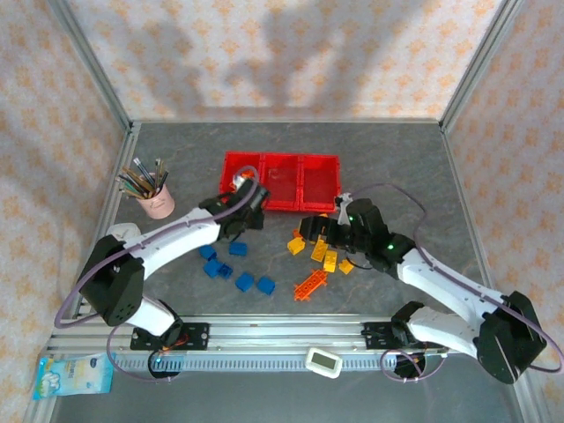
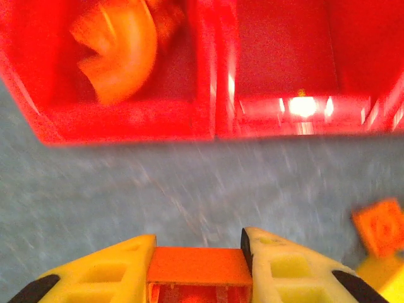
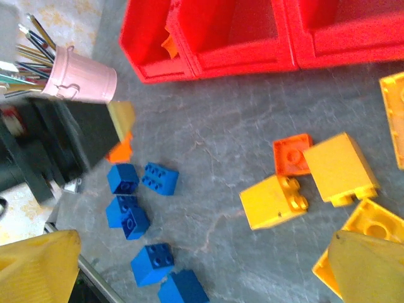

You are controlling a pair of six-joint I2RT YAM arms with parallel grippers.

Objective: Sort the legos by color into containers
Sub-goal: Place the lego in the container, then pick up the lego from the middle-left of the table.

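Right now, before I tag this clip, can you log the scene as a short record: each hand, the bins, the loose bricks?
left hand: shut on a small orange plastic brick, just short of the joined red plastic bins
right hand: open, over the loose yellow and orange bricks
bin contents: curved orange piece in the leftmost compartment
also loose: blue bricks, orange lattice piece

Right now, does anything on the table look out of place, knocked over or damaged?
Nothing looks damaged or spilled. The red bins sit square and the pink pencil cup stands upright. Two strays lie on the near side of the front rail, away from the bricks: a blue-and-white packet and a small white device.
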